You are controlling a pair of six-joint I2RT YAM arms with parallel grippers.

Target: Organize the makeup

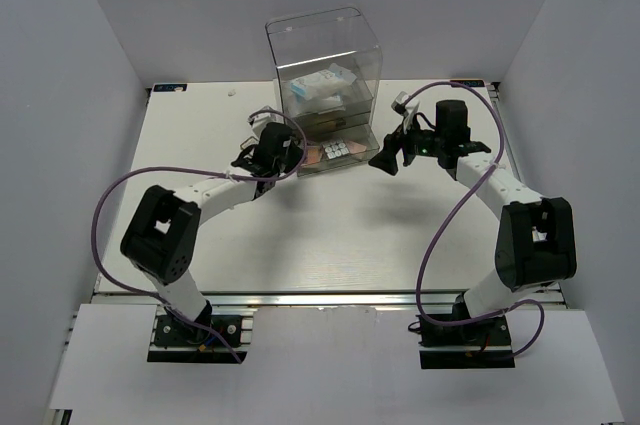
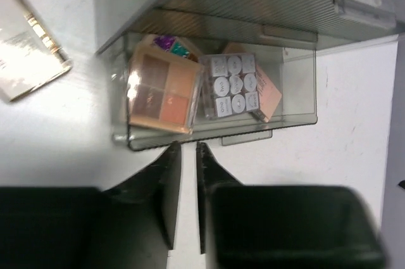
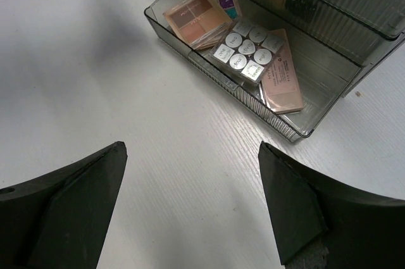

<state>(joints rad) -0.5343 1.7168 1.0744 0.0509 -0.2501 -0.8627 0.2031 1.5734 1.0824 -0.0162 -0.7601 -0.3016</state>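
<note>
The bottom drawer (image 2: pixel 288 119) of the clear box is pulled out. In it lie a peach palette (image 2: pixel 161 88), a white-grid palette (image 2: pixel 233 85), a multicoloured palette (image 2: pixel 172 45) half under the peach one, and a pink palette (image 2: pixel 271 96). The right wrist view shows the same drawer (image 3: pixel 209 71) and its palettes (image 3: pixel 243 50). My left gripper (image 2: pixel 188 147) is shut on nothing, its tips at the drawer's front wall. Over bare table in front of the drawer, my right gripper (image 3: pixel 190 155) is wide open and empty. A flat pale case (image 2: pixel 28 47) lies left of the drawer.
The tall clear acrylic drawer box (image 1: pixel 322 55) stands at the back centre, a white-and-blue packet (image 1: pixel 322 85) inside it higher up. White walls enclose the table on three sides. Both grippers (image 1: pixel 268 152) (image 1: pixel 385 159) flank the open drawer (image 1: pixel 335 153).
</note>
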